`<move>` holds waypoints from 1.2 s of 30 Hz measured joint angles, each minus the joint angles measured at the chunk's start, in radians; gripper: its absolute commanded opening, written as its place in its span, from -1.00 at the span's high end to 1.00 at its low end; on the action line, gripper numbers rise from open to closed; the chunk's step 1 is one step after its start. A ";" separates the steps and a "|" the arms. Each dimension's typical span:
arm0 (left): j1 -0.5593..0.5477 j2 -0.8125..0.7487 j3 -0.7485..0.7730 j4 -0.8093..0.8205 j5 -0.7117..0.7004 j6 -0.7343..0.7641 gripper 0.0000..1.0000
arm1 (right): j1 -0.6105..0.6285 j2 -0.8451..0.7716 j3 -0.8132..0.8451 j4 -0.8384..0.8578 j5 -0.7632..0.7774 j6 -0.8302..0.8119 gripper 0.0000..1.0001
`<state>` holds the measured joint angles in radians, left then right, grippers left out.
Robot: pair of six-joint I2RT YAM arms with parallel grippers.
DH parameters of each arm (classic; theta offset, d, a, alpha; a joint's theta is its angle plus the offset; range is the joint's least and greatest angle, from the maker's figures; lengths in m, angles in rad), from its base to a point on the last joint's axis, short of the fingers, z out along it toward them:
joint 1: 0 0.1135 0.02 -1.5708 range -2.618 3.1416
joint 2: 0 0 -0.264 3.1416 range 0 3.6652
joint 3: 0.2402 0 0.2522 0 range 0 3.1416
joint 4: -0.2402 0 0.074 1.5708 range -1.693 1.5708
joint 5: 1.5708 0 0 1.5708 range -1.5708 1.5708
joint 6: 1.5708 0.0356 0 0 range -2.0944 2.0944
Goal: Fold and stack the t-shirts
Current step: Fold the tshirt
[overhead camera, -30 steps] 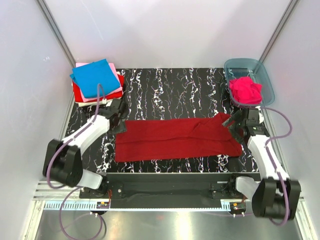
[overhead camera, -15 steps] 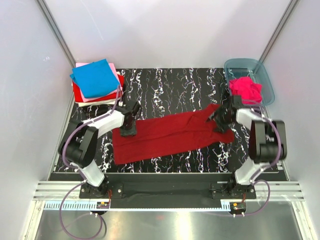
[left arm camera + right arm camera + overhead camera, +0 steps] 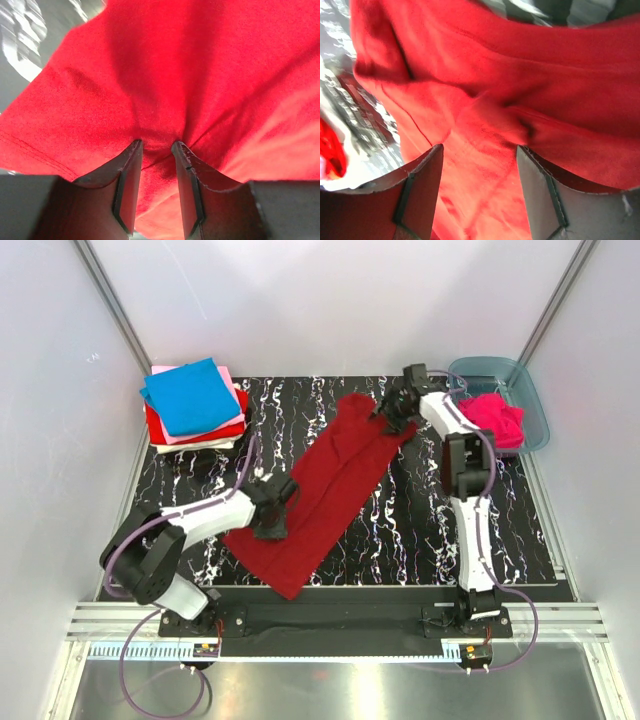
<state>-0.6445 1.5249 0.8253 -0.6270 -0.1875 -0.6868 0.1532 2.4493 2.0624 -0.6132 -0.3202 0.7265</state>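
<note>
Diagonally, dark red t-shirt (image 3: 335, 475) under part-open left claw (image 3: 156, 145), far end at right claw (image 3: 479, 150), grip unclear.

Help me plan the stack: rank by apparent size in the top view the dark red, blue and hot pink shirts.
1. dark red shirt, stretched out
2. blue shirt, folded
3. hot pink shirt, bunched up

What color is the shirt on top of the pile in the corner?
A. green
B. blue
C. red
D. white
B: a blue shirt lies on top of the folded pile in the far left corner.
</note>
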 measured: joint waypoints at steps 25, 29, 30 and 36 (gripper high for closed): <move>-0.358 0.122 0.040 0.316 0.380 -0.266 0.23 | 0.076 0.422 0.587 0.236 -0.118 0.157 -0.43; -0.359 0.062 0.041 0.227 0.345 -0.268 0.13 | 0.076 0.359 0.510 0.244 -0.106 0.123 -0.63; -0.360 0.027 0.041 0.193 0.330 -0.269 0.10 | 0.074 0.349 0.510 0.236 -0.105 0.113 -0.66; -0.360 -0.182 0.046 0.039 0.236 -0.272 -0.04 | 0.051 0.248 0.488 0.176 -0.107 0.071 -0.81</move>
<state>-1.0042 1.3430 0.8715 -0.5884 0.0483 -0.9592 0.2039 2.6968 2.5507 -0.4370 -0.4274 0.7979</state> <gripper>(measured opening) 0.503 0.888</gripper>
